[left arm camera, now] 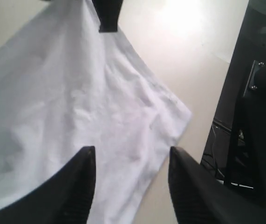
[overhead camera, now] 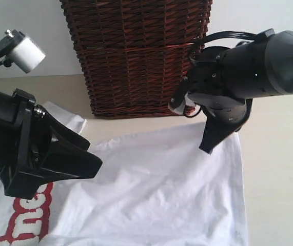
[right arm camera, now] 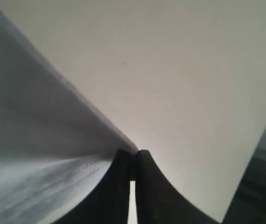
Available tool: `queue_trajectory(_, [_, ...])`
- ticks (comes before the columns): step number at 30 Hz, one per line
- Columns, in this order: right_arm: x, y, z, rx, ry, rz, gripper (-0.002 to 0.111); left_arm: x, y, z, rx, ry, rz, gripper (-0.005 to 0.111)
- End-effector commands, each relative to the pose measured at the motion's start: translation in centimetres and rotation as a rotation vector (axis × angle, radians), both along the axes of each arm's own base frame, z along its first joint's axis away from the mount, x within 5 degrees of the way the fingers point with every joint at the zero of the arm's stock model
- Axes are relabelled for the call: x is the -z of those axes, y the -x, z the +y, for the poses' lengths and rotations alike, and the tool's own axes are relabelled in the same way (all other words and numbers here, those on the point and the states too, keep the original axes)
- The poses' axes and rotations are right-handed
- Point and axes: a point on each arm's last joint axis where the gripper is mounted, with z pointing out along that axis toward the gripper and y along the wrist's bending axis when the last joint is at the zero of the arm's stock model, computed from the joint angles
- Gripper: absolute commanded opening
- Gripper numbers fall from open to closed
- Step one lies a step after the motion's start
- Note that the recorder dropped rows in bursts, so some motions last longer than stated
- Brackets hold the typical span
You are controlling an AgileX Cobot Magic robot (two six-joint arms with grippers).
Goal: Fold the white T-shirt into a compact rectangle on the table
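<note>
Beige table: white T-shirt diagonal, corner clenched in right end effector; left end effector released.

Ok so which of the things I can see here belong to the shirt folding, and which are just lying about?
Part of the job:
- white T-shirt, spread out and wrinkled
- table under it
- right gripper, shut on the shirt's edge
- left gripper, open over the shirt

Just lying about:
- wicker basket, standing behind the shirt
</note>
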Motion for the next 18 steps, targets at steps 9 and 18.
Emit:
queue_trajectory(9, [-6.1,-4.3,2.0,-0.135,-0.112,-0.485,0.002,1.3,-0.4,0.5,-0.101,0.001,-0.026,0.048])
queue_trajectory(18, [-5.4,-4.5,0.7,0.062,-0.265,-0.331,0.042,5.4,-7.4,4.8,-0.704,-0.17,-0.117,0.018])
